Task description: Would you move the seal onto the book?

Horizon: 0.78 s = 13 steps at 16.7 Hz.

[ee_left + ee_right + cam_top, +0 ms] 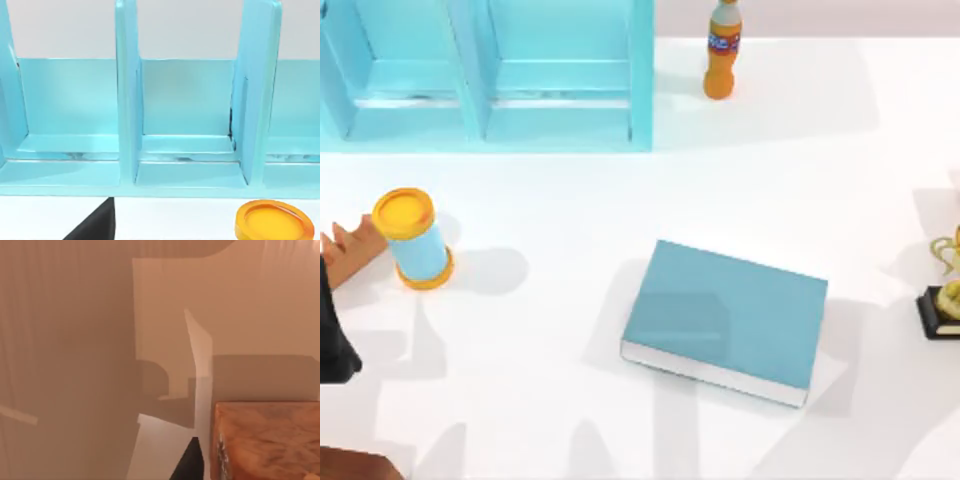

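Note:
The book (725, 320), teal-blue with white page edges, lies flat at the middle of the table with nothing on it. An orange-brown marbled block that looks like the seal (267, 440) sits close in the right wrist view, just beside a dark part of my right gripper (191, 462); whether it is held is unclear. My left arm (332, 340) is at the table's left edge, near a blue can. A dark part of my left gripper (95, 226) shows in the left wrist view, facing the shelf.
A light-blue shelf unit (485, 75) stands at the back left, an orange bottle (722, 52) behind the middle, and a gold trophy (945, 295) at the right edge. The blue can with a yellow lid (412, 238) is at the left, with an orange-brown notched piece (352, 248) beside it.

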Each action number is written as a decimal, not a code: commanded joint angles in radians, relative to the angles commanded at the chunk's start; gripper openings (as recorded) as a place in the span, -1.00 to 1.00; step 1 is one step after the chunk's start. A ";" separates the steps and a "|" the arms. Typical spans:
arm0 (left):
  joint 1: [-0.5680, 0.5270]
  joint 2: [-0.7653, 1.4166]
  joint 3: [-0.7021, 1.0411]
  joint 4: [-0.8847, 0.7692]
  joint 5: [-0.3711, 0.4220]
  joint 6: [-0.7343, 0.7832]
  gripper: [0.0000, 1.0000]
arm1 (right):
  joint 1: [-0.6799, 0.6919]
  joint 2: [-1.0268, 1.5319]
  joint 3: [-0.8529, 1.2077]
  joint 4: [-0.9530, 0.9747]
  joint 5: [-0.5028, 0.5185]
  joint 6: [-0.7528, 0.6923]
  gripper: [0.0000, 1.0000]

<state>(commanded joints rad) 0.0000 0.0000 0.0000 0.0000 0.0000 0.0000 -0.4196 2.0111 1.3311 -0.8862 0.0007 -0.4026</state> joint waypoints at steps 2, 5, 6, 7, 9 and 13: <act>0.000 0.000 0.000 0.000 0.000 0.000 1.00 | 0.000 0.000 0.000 0.000 0.000 0.000 -0.66; 0.000 0.000 0.000 0.000 0.000 0.000 1.00 | 0.000 0.000 0.000 0.000 0.000 0.000 -1.00; 0.000 0.000 0.000 0.000 0.000 0.000 1.00 | 0.000 0.000 0.000 0.000 0.000 0.000 -1.00; 0.000 0.000 0.000 0.000 0.000 0.000 1.00 | 0.000 0.000 0.000 0.000 0.000 0.000 -1.00; 0.000 0.000 0.000 0.000 0.000 0.000 1.00 | 0.000 0.000 0.000 0.000 0.000 0.000 -1.00; 0.000 0.000 0.000 0.000 0.000 0.000 1.00 | 0.000 -0.002 0.001 0.000 0.000 0.001 -1.00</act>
<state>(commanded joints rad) 0.0000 0.0000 0.0000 0.0000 0.0000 0.0000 -0.4194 2.0096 1.3317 -0.8865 0.0010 -0.4018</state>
